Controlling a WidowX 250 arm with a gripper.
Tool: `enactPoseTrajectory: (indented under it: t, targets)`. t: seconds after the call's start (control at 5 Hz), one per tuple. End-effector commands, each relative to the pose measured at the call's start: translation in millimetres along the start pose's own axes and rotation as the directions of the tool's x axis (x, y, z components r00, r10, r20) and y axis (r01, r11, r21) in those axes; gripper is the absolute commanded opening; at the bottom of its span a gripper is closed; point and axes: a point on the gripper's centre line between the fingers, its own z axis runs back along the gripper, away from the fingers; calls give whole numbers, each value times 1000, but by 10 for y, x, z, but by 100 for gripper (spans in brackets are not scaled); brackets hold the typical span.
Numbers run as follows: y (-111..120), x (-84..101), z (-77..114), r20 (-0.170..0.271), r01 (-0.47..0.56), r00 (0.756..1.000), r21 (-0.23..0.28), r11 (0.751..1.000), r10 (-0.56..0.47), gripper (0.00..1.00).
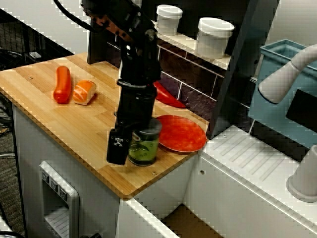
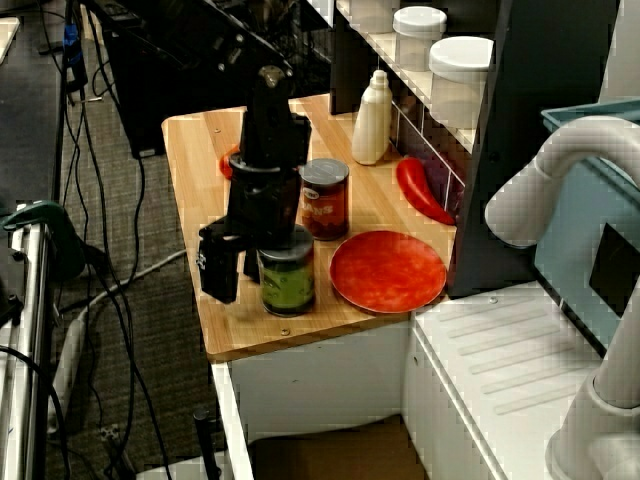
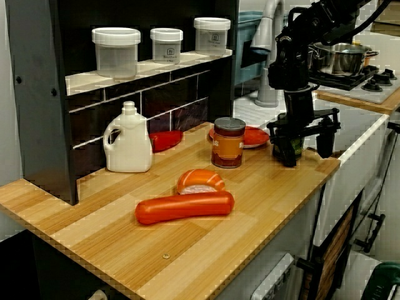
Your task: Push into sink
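Observation:
A green-labelled can (image 1: 144, 144) stands upright near the front right corner of the wooden counter (image 1: 74, 129), close to its edge. My gripper (image 3: 305, 150) hangs straight down beside it, open, with its fingers low to the left of the can. One black finger (image 1: 118, 146) shows left of the can; the other is hidden behind it in that view. In the side view the can (image 3: 294, 147) sits nearer the left finger (image 3: 284, 149). The sink (image 1: 185, 218), with a white wall and a brownish bottom, lies below and right of the counter's corner.
A red plate (image 1: 181, 134) lies right behind the green can. An orange-labelled can (image 2: 325, 198), a white bottle (image 2: 372, 120) and a red pepper (image 1: 168, 96) stand further back. A sausage (image 1: 62, 84) and a sushi piece (image 1: 84, 91) lie far left. A blue-grey bin (image 1: 282, 84) and a white faucet (image 1: 287, 74) are at right.

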Motion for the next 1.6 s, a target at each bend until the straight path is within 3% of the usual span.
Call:
enactPoseTrajectory:
  t: [0.0, 0.6, 0.8, 1.0, 1.2, 1.4]
  targets:
    - [-82, 89, 30, 17, 31, 999, 32, 999, -32, 100]
    - [38, 23, 126, 35, 4, 999, 31, 1000, -5, 100]
    - [203, -156, 152, 45, -19, 999, 87, 996, 15, 100]
    - [351, -254, 151, 57, -42, 998, 85, 995, 37, 100]
    - [256, -192, 187, 80, -26, 997, 27, 999, 24, 100]
    - [144, -87, 193, 81, -14, 997, 9, 1000, 13, 100]
